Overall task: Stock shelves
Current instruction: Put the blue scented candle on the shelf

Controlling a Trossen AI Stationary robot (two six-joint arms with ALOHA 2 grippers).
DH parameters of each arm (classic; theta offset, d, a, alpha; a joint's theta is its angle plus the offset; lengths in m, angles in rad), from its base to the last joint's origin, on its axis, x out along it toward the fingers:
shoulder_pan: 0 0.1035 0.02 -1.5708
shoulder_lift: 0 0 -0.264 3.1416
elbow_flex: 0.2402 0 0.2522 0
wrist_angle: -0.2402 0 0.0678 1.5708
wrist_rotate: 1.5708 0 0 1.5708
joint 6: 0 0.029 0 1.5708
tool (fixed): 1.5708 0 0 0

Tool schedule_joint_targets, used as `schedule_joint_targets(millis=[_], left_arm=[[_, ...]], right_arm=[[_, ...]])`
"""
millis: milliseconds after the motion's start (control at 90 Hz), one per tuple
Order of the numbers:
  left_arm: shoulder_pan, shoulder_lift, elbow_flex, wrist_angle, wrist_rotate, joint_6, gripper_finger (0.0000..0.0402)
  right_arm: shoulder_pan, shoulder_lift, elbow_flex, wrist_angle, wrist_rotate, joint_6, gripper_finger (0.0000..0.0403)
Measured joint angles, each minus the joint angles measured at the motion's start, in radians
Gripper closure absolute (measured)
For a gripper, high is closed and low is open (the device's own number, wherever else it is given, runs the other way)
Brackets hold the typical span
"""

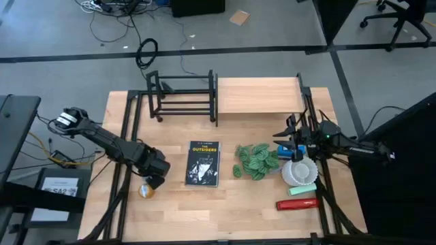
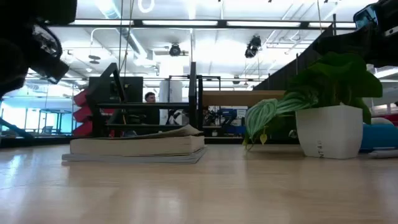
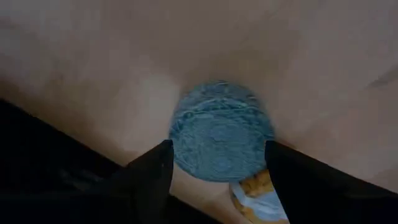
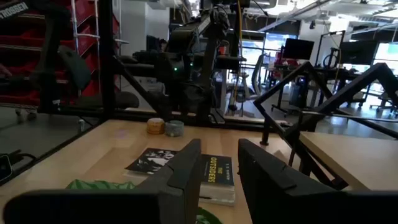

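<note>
Your left tool [image 1: 151, 182] is down over a small can [image 3: 221, 130], fingers apart around it, not clamped yet. Black rack [image 1: 182, 95] and wooden shelf [image 1: 257, 95] look bare, so basically nothing's stocked: book [image 1: 203, 163], plant [image 1: 257, 161] and the rest sit on the counter [image 1: 225, 204]. Right tool [image 1: 291, 139] waits open by the plant.

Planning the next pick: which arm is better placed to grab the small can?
Left. Its pincer hangs open right over the can; the right pincer sits across the table beside the potted plant.
</note>
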Motion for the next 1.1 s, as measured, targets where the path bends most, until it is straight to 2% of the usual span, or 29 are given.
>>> schedule_joint_targets(millis=[278, 433, 578, 667, 778, 933, 1100], left_arm=[[0.004, -0.001, -0.013, 0.039, -0.016, -0.007, 0.0179], [0.01, -0.001, -0.011, 0.149, -0.12, -0.081, 0.0191], [0.033, 0.005, 0.019, 0.258, -0.209, -0.071, 0.0195], [0.05, 0.002, 0.064, 0.284, -0.247, -0.015, 0.0195], [0.051, 0.003, 0.104, 0.349, -0.245, 0.132, 0.0195], [0.051, 0.002, 0.111, 0.528, -0.245, 0.351, 0.0195], [0.094, 0.026, 0.112, 0.606, -0.266, 0.289, 0.0191]], right_arm=[[0.0, 0.0, 0.0, 0.003, 0.0, 0.0, 0.0325], [0.0, 0.0, 0.0, 0.003, 0.0, 0.0, 0.0325], [0.0, 0.0, 0.0, 0.003, 0.0, 0.0, 0.0325], [0.0, 0.0, 0.0, 0.003, 0.0, 0.0, 0.0325], [0.0, 0.0, 0.0, 0.003, 0.0, 0.0, 0.0325], [0.0, 0.0, 0.0, 0.005, 0.0, 0.0, 0.0325], [0.0, 0.0, 0.0, 0.006, 0.0, 0.0, 0.0325]])
